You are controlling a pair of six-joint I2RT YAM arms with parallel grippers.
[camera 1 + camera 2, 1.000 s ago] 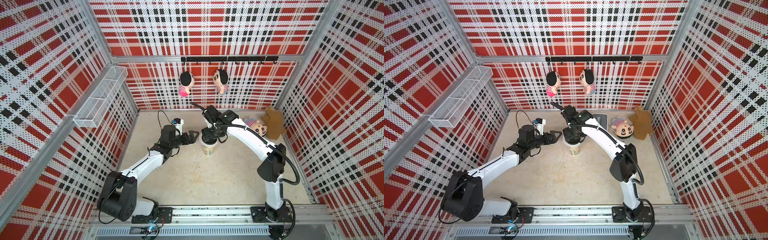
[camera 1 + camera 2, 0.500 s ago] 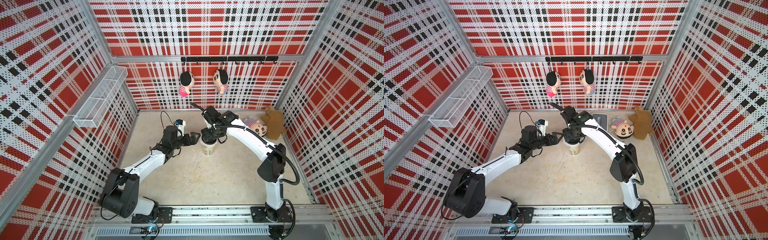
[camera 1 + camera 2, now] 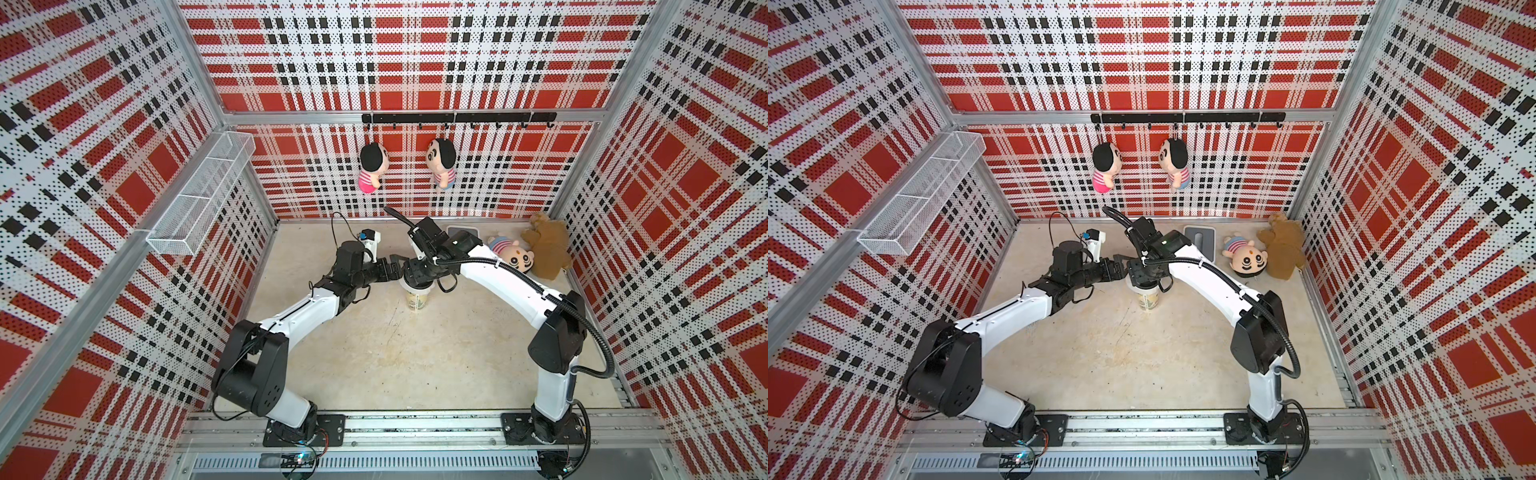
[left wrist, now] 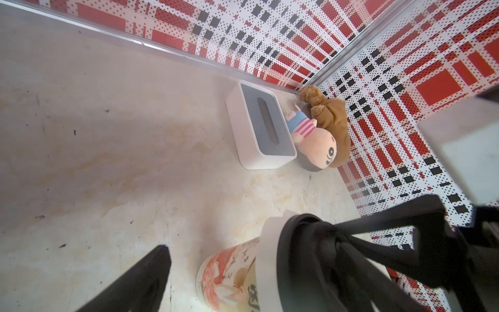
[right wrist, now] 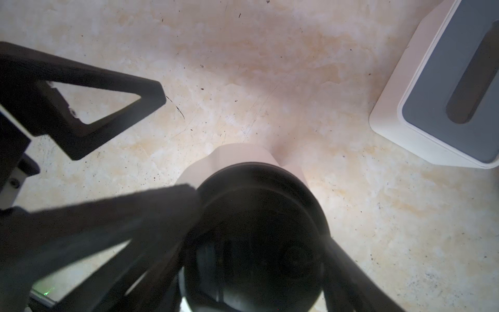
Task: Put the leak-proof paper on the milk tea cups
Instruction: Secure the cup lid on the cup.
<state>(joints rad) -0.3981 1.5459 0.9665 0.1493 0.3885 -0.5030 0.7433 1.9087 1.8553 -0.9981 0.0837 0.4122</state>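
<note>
Your tall printed paper cup (image 3: 417, 300) stands upright near the middle of the beige tabletop (image 3: 415, 357), toward its back edge; in the left wrist view the thin white leak-proof sheet (image 4: 266, 259) already lies over its rim, its edge folded down the outer wall like a collar. On top of that sheet sits the round black plastic lid (image 5: 259, 216), and the right gripper (image 5: 259, 232) holds it — its jaws closed on the lid's 2 sides, wide because the lid is wide. Whether the lid is fully pressed home you cannot tell; the view there is dark.

Your left gripper (image 3: 390, 270) hovers just beside the cup's rim with its jaws spread wide, pinching nothing; in the left wrist view 1 finger (image 4: 140, 281) shows apart from the cup.

So the paper step looks done, and I judge what is left is seating the lid, if wanted, and letting go without dragging the sheet askew.

The white box with a grey slotted top (image 4: 259, 127) sits by the back edge; the plush doll (image 3: 513, 255) and brown plush toy (image 3: 544, 245) lie in the back right corner, well apart from the cup.
</note>
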